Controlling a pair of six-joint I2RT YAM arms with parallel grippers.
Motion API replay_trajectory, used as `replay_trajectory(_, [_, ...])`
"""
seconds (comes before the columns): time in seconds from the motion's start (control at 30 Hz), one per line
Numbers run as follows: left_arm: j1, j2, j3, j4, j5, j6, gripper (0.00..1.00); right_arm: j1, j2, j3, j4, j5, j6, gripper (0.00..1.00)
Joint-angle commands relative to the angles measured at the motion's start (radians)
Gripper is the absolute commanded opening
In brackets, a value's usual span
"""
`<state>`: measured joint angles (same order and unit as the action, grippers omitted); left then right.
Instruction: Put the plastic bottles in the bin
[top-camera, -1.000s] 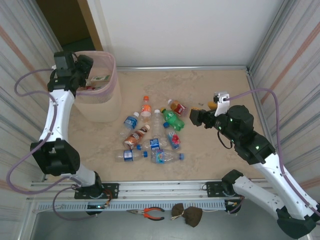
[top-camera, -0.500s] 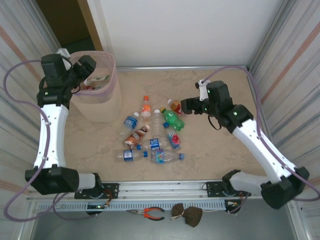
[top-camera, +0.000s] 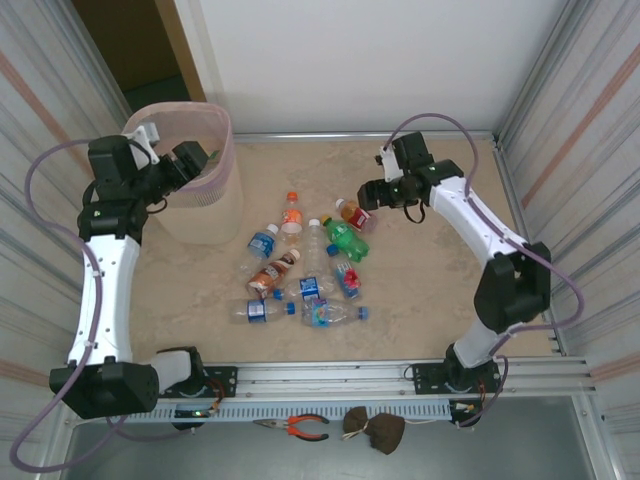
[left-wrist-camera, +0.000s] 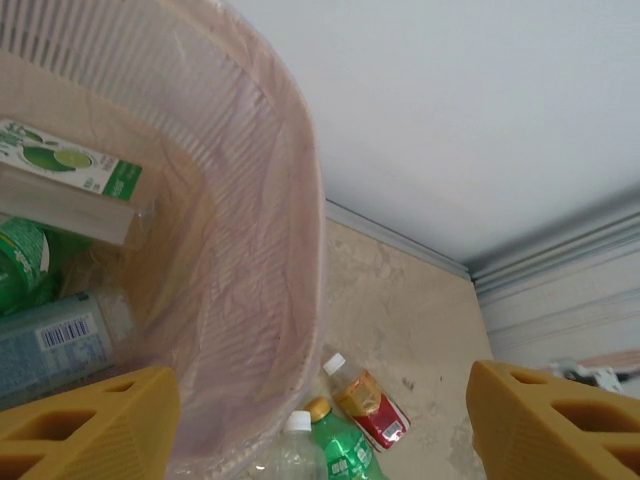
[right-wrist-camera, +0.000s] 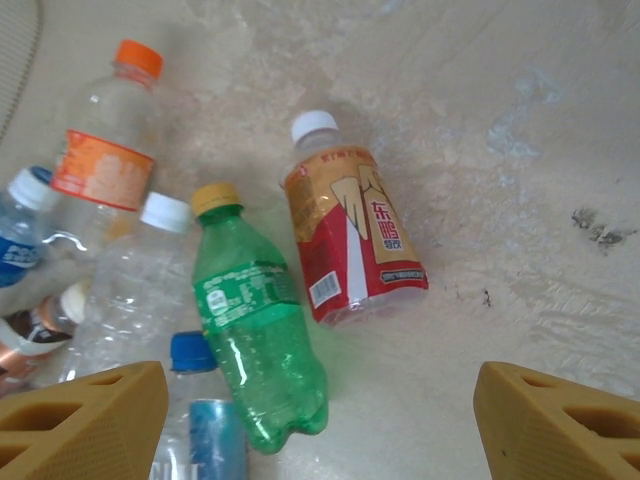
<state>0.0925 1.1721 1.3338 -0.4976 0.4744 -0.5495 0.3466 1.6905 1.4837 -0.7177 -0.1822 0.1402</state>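
the right gripper (right-wrist-camera: 320, 410) hangs with jaws spread and nothing between them, over the red-labelled bottle (right-wrist-camera: 355, 235), which lies just beside the green bottle (right-wrist-camera: 258, 335) on the far side of the heap of plastic bottles (top-camera: 300, 270) near the middle of the table (top-camera: 440, 300). a closing finger could catch the green one too, or the round bottle could roll away. the left gripper (top-camera: 188, 160), also spread and empty, hovers at the bin (top-camera: 215, 215) in the far left corner; a careless swing could snag the pink liner (left-wrist-camera: 270, 250).

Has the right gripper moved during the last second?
Yes. The right gripper has moved left and toward the back wall, from well right of the red-labelled bottle, which has stayed put, to close beside it.
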Motion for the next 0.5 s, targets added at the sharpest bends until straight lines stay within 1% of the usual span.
replay_trajectory(0.0, [0.01, -0.032, -0.024, 0.024, 0.054, -0.01, 0.76, -0.012, 0.074, 0.063, -0.066, -0.017, -0.049, 0.79])
replay_trajectory(0.23, [0.009, -0.046, -0.041, 0.016, 0.066, -0.023, 0.75, -0.028, 0.243, 0.164, -0.095, -0.045, -0.067, 0.8])
replay_trajectory(0.47, [0.009, -0.049, -0.042, 0.008, 0.069, -0.026, 0.75, -0.029, 0.37, 0.256, -0.108, -0.05, -0.077, 0.82])
